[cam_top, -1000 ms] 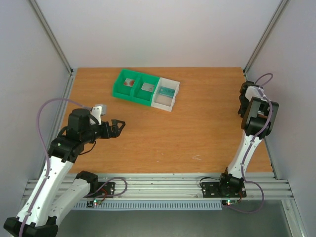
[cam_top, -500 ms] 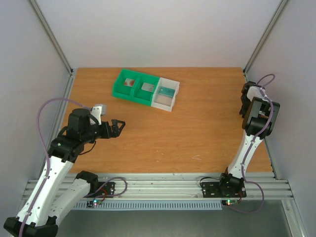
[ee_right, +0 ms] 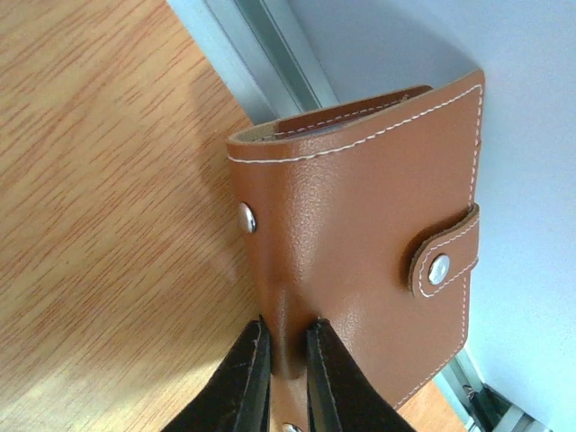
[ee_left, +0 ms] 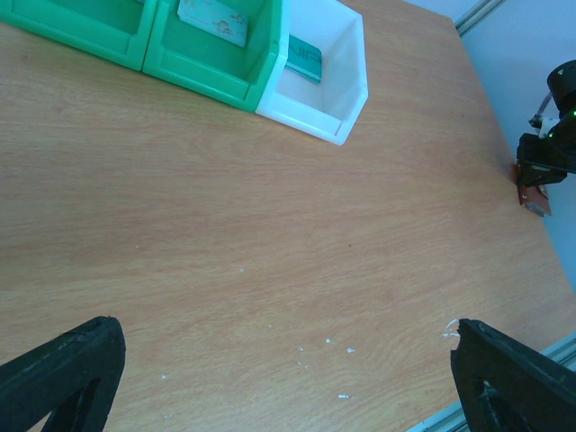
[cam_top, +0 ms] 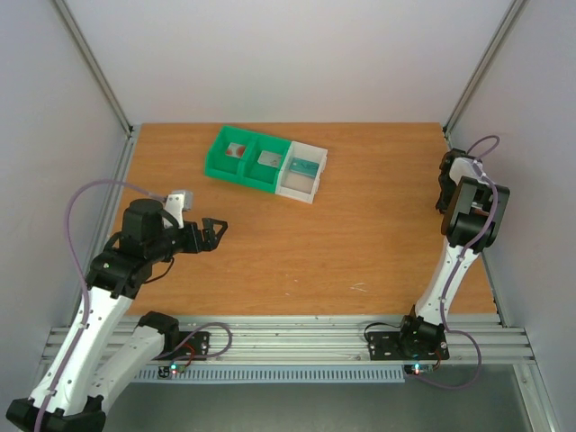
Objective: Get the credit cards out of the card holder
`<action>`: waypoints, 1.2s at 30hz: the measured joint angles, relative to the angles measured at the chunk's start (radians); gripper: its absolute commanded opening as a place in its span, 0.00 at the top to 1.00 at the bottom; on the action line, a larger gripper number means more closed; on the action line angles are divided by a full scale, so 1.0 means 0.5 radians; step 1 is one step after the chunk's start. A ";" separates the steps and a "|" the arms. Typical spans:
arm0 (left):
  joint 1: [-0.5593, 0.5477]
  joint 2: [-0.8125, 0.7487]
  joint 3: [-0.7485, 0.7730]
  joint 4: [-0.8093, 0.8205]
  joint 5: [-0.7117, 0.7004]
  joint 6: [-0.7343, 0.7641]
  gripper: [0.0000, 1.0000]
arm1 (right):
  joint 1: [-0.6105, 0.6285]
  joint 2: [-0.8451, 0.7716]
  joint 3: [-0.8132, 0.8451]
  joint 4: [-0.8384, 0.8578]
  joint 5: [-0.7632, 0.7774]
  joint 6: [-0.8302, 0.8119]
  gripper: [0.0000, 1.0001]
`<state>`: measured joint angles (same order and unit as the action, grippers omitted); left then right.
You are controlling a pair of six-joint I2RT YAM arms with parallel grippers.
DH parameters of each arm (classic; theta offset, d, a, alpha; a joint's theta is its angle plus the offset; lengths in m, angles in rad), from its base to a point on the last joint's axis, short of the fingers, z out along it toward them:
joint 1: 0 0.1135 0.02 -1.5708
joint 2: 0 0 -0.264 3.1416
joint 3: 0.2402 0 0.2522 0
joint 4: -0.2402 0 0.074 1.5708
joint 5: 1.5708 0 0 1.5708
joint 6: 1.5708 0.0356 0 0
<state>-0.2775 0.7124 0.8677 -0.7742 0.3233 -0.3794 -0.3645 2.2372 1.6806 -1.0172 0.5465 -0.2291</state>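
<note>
While the left gripper (cam_top: 219, 231) hovers high over the left part of the table (cam_top: 360, 243), jaws spread wide with nothing between them, the work of this moment sits at the opposite edge. Further in, toward the back, stands a green bin (ee_left: 202, 76) with a white bin (ee_left: 315, 117) touching its right side. A red card (cam_top: 236, 150) lies in the green bin's left compartment, a pale card (ee_left: 211, 13) in its right one, and a teal card (ee_left: 304, 58) in the white bin.

At the far right, beside the table's edge rail, the right gripper (ee_right: 286, 340) pinches the card holder (ee_right: 360, 225). Its two fingers are closed on a ridge of the brown leather near one edge. Whether the holder touches the wood I cannot tell. It is folded shut, and its snap tab (ee_right: 441, 261) looks fastened. No card shows inside from here, so whether any are in it cannot be told.

The step in hand looks like securing the holder. If cards are inside, the next move calls for carrying it toward the middle, within the left gripper's reach. There the tab must be undone and the fold spread, which likely needs both grippers.
</note>
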 measured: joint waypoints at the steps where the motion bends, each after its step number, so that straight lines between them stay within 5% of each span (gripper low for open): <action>1: 0.000 -0.001 0.000 0.001 0.000 0.000 0.01 | 0.001 0.000 0.000 0.000 -0.001 0.002 0.97; 19: 0.000 -0.028 0.000 -0.001 -0.007 0.005 0.01 | 0.047 -0.200 -0.257 0.181 -0.198 -0.022 0.99; 28: 0.000 -0.053 0.000 -0.001 -0.027 0.006 0.01 | 0.355 -0.343 -0.413 0.163 -0.636 -0.016 0.98; 32: 0.000 -0.057 0.000 0.000 -0.030 0.006 0.01 | 0.382 -0.388 -0.445 0.149 -0.649 -0.008 0.80; 36: 0.000 -0.066 0.000 0.000 -0.030 0.006 0.01 | 0.365 -0.400 -0.410 0.088 -0.417 0.013 0.74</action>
<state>-0.2775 0.6796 0.8677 -0.7742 0.3084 -0.3763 -0.1822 2.0373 1.4757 -0.9733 0.3382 -0.2226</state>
